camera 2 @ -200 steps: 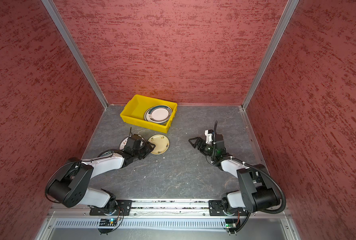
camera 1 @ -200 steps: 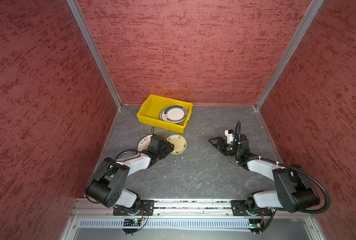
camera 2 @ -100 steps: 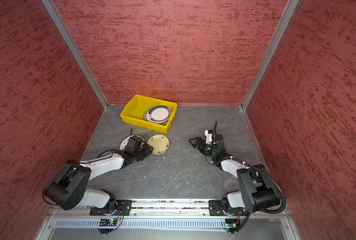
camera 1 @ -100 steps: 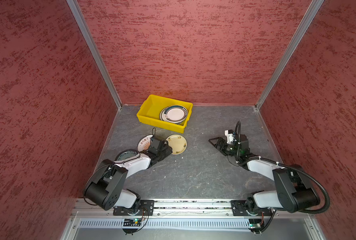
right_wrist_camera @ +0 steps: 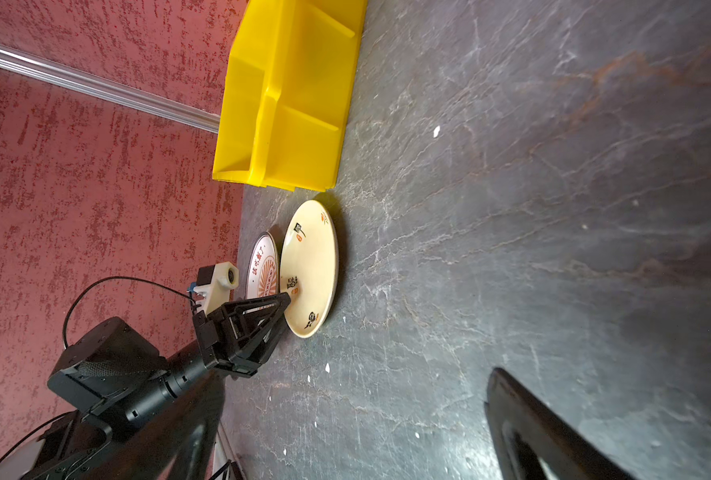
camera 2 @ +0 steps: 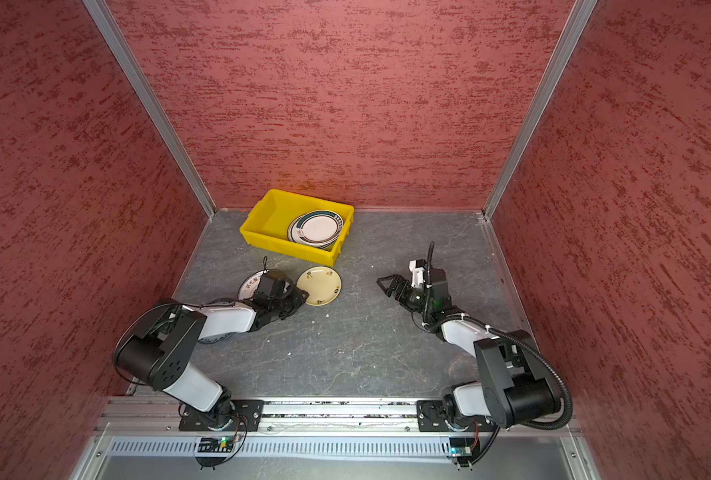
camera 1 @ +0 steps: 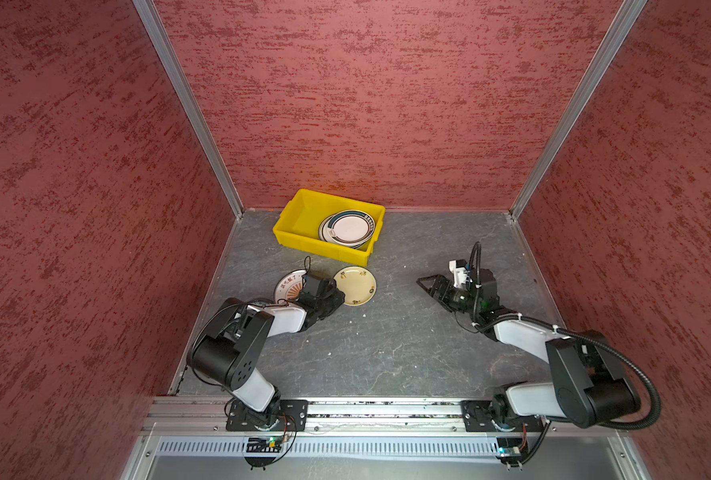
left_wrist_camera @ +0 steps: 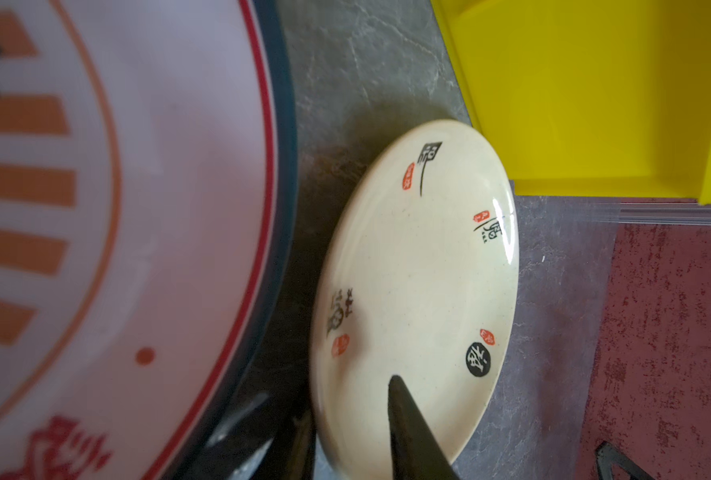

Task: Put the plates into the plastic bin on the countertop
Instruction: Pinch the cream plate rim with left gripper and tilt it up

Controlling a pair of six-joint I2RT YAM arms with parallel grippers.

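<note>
Since the round glossy cream plate (right_wrist_camera: 310, 270) lies flat, its near rim is straddled by the narrow-set left gripper (right_wrist_camera: 284, 299). Hold unconfirmed.

Left arm (camera 1: 281, 322) and right arm (camera 1: 520, 336) are showing white shells between black joint housings. Ribbed black hose (camera 1: 654, 397) is looping along the right; white camera block (camera 1: 458, 271) is capping its wrist.
</note>
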